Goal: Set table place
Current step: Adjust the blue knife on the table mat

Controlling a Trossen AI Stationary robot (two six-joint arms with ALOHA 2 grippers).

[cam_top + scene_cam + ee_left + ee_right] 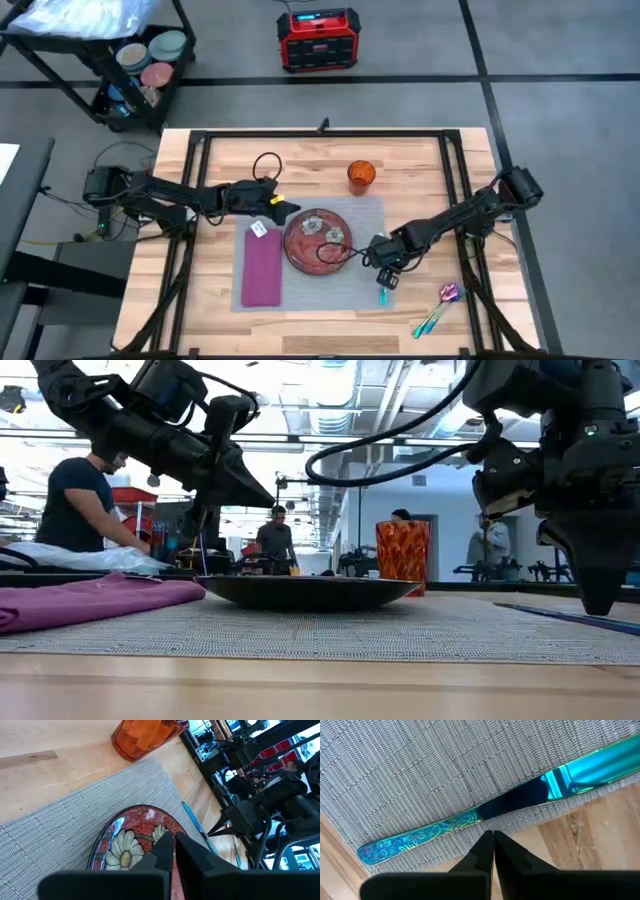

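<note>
The grey placemat (330,290) lies spread on the wooden counter (420,330), and most of the setting is already on or around it. A floral red plate (318,238) sits near its middle, a folded purple napkin (262,268) lies along its left side, and an orange patterned glass (361,175) stands just off its far edge. A teal iridescent knife (470,822) lies along the right edge of the mat, its blade lying on the fabric.

The right pincer (493,842) hangs directly over that knife with its fingers pressed together and nothing between them, so the knife appears set down and released. The left pincer (175,845) hovers over the plate, likewise closed and empty.

What looks left: two more pieces of cutlery (438,308), one with a purple-pink head and one teal, lie on the counter well to the right of the mat, near the front corner. Judging by this layout, those are not yet brought onto the mat, and the knife already lies on the fabric.
</note>
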